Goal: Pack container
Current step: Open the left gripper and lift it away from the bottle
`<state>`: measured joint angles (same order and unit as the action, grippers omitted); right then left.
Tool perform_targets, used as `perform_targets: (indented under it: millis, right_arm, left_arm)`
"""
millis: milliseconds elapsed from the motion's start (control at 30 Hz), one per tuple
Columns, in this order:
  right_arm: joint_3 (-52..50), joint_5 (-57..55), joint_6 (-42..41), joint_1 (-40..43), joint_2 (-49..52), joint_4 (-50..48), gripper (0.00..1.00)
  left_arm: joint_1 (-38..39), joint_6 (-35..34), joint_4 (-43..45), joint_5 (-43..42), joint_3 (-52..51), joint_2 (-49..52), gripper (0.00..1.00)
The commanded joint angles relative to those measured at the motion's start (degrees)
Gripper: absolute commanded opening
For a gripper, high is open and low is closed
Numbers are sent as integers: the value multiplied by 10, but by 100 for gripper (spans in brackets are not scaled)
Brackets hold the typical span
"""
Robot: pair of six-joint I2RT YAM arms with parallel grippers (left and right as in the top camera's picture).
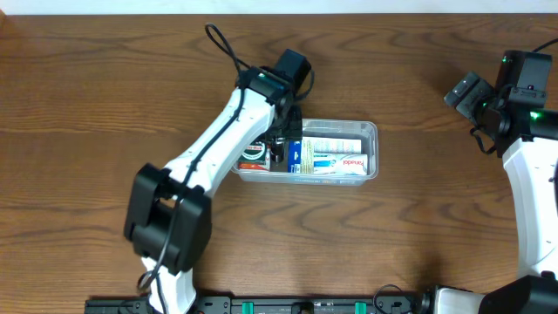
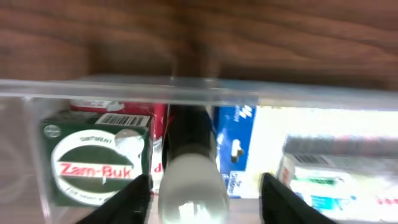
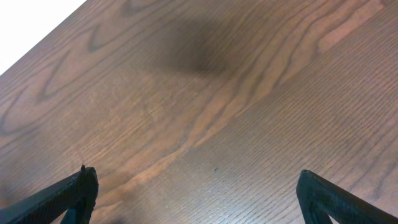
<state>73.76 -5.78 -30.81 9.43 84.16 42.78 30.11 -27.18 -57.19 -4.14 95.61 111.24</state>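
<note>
1. Your left gripper [image 2: 205, 186] is down in the left end of the container [image 1: 370, 133]. The container sits mid-table [image 3: 199, 93] with its long axis running left to right. The right gripper [image 1: 462, 91] is well apart, out by the right edge, so the left arm is the nearer one.
2. The left fingers [image 2: 134, 199] stand apart on either side of a dark tube [image 2: 189, 168] with a pale end. The tube points up toward the wrist camera, and no contact with it shows. The right gripper is spread wide over bare wood and holds nothing.
3. The green box [image 2: 93, 162] just left of the tube reads "Zam-Buk". The print on the blue-and-white box [image 2: 239, 146] to the tube's right is too blurred to read. From overhead, red lettering on a white box [image 1: 349, 163] is too small to make out.
</note>
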Motion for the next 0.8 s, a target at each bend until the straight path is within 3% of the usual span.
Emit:
perform_targets:
  millis: [0,200,433,767]
  right_arm:
    - [2,0,-4,3,1,1,99]
    - [2,0,-4,3,1,1,99]
    - [2,0,-4,3,1,1,99]
    - [2,0,-4,3,1,1,99]
  left_arm:
    - [-1,12,-4,1,14,-70,76]
    - [-1,12,-3,1,14,-170,98]
    - [-2,28,-67,16,14,-277,98]
    - [-2,59,-180,195,14,-417,98]
